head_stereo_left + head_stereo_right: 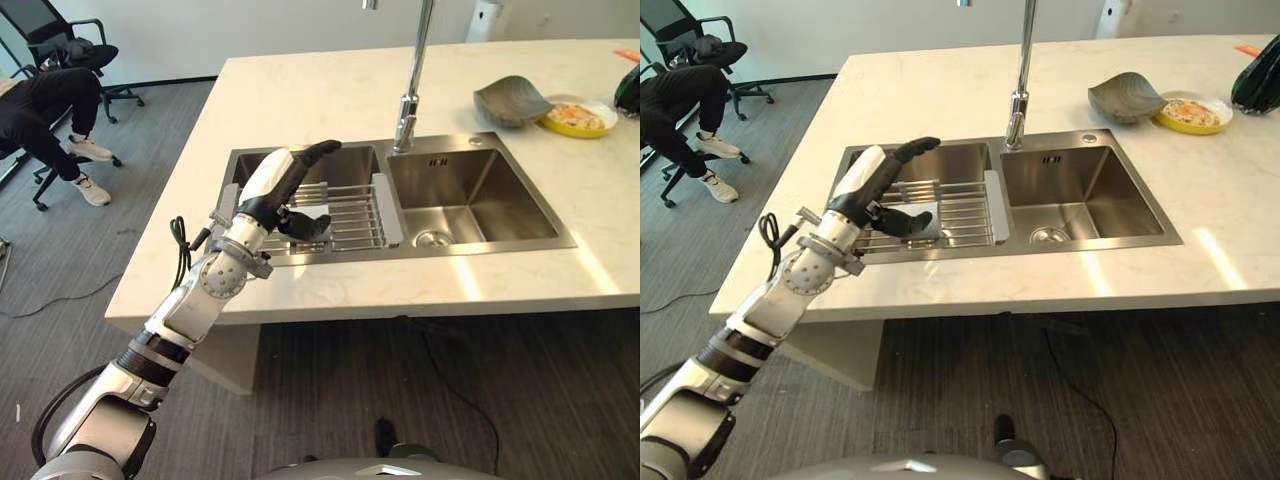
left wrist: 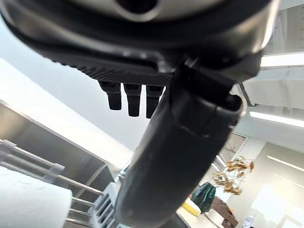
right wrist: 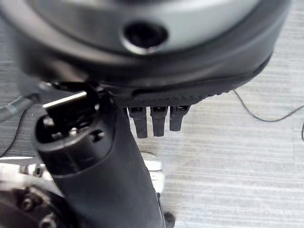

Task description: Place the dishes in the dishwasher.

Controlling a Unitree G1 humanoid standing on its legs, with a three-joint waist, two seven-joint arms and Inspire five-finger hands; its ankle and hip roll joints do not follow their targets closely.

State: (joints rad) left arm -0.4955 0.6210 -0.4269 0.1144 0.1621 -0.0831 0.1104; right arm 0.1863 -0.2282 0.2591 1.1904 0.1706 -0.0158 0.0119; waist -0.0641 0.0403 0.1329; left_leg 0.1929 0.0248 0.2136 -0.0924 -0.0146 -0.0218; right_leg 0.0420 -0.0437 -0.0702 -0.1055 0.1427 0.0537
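Pale stone counter (image 1: 300, 100) with a double sink (image 1: 480, 200): we hold our left hand (image 1: 285, 185) raised over the sink's near basin, arm reaching up from below, fingers straight, thumb apart, holding nothing. Beneath it lies a wire rack (image 1: 345, 215). Well beyond, a grey bowl (image 1: 510, 100) touches a yellow plate (image 1: 578, 116). Our right hand (image 3: 156, 121) hangs over carpet, fingers straight.
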